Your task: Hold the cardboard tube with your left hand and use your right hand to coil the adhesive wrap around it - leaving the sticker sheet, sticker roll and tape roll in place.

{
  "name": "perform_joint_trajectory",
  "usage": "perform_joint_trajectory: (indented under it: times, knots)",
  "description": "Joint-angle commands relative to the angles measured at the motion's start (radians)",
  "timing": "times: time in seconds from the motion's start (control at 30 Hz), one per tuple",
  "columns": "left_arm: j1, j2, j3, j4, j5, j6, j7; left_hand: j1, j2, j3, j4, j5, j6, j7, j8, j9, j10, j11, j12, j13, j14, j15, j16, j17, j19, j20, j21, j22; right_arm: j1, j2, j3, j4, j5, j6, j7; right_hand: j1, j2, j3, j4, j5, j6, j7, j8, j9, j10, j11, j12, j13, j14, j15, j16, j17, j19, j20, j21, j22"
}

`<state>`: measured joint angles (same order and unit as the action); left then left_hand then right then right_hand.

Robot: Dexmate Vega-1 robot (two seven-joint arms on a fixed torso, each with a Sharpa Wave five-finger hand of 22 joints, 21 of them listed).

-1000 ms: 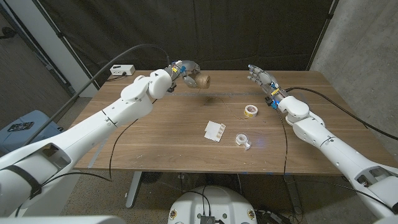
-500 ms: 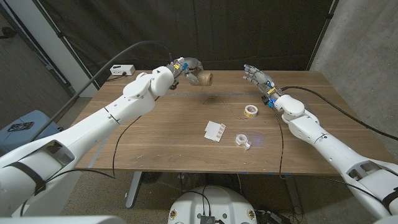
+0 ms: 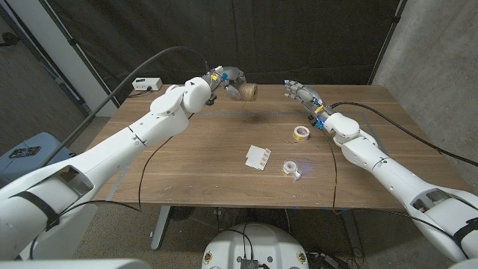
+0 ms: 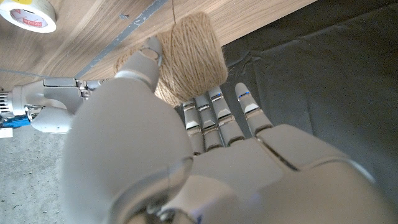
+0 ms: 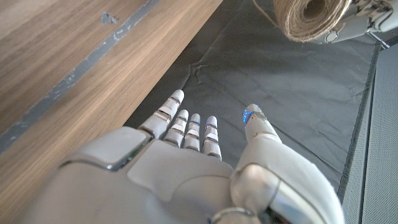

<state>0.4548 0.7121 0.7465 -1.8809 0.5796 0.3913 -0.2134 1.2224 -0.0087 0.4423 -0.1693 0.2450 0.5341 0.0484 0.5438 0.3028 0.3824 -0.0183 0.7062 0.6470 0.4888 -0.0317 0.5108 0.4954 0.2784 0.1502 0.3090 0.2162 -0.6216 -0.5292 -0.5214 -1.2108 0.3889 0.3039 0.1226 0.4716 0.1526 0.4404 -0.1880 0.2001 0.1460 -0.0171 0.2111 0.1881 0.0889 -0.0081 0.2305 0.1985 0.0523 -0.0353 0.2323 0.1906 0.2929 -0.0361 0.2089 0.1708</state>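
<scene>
Head view shows my left hand [image 3: 226, 81] raised over the far edge of the worktop [image 3: 224, 161], upper middle of the frame, with its fingers [image 4: 219, 118] clamped on the cardboard tube [image 3: 247, 92]. The tube looks already covered in brown, twine-like wrap [image 4: 186, 59], and a thin strand goes from it toward the wood in the left wrist view. So I judge the holding part is done, but the coiling with the other hand is not yet under way.

My right hand [image 3: 300, 93] is in the air at upper centre-right, near the tube but apart from it. Its fingers [image 5: 189, 127] are spread and hold nothing; the palm faces the dark curtain [image 5: 267, 81], and the tube hangs ahead of it in the right wrist view.

At lower centre, the sticker sheet [image 3: 258, 157], sticker roll [image 3: 290, 168] and tape roll [image 3: 301, 132] lie on the worktop, well apart from both hands. What is left, I think, is catching the loose strand.
</scene>
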Motion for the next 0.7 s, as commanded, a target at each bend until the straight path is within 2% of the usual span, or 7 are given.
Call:
perform_joint_trajectory:
  times: [0.03, 0.43, 0.7]
  knots:
    - [-0.01, -0.006, 0.001, -0.005, -0.003, 0.02, 0.003, 0.061, 0.089, 0.004, 0.007, 0.023, 0.011, 0.0, 0.072, 0.043, 0.027, -0.02, 0.006, 0.048, 0.007, 0.004, 0.004, 0.002, -0.004, 0.003, 0.002, 0.002, 0.02, 0.015, -0.028, 0.013, -0.016, -0.01, 0.024, 0.041, 0.001, 0.018, 0.0, 0.014, 0.016, -0.005, 0.007, 0.004, 0.018, -0.001, -0.001, 0.004, 0.02, -0.034, -0.001, 0.001, 0.016, -0.063, 0.001, 0.001]
    - [-0.031, -0.017, 0.009, 0.001, -0.013, 0.019, -0.002, 0.06, 0.088, 0.004, 0.006, 0.026, 0.01, 0.003, 0.072, 0.043, 0.026, -0.017, 0.006, 0.052, 0.004, 0.006, 0.0, 0.002, -0.007, 0.005, 0.002, 0.002, 0.041, 0.038, -0.048, 0.054, -0.016, -0.013, 0.053, 0.075, -0.001, 0.027, 0.003, 0.017, 0.026, -0.006, 0.007, 0.005, 0.03, -0.004, -0.002, 0.005, 0.031, -0.033, -0.001, 0.002, 0.028, -0.065, 0.001, 0.001]
    - [-0.047, -0.028, 0.01, 0.008, -0.026, 0.025, -0.006, 0.059, 0.089, 0.003, 0.007, 0.026, 0.01, 0.003, 0.073, 0.043, 0.025, -0.015, 0.005, 0.054, 0.002, 0.008, 0.0, 0.004, -0.007, 0.006, 0.002, 0.002, 0.072, 0.06, -0.064, 0.11, -0.024, 0.004, 0.081, 0.094, -0.003, 0.031, 0.005, 0.016, 0.037, -0.012, 0.009, 0.006, 0.04, -0.008, -0.001, 0.006, 0.038, -0.038, 0.0, 0.003, 0.036, -0.069, 0.001, 0.001]
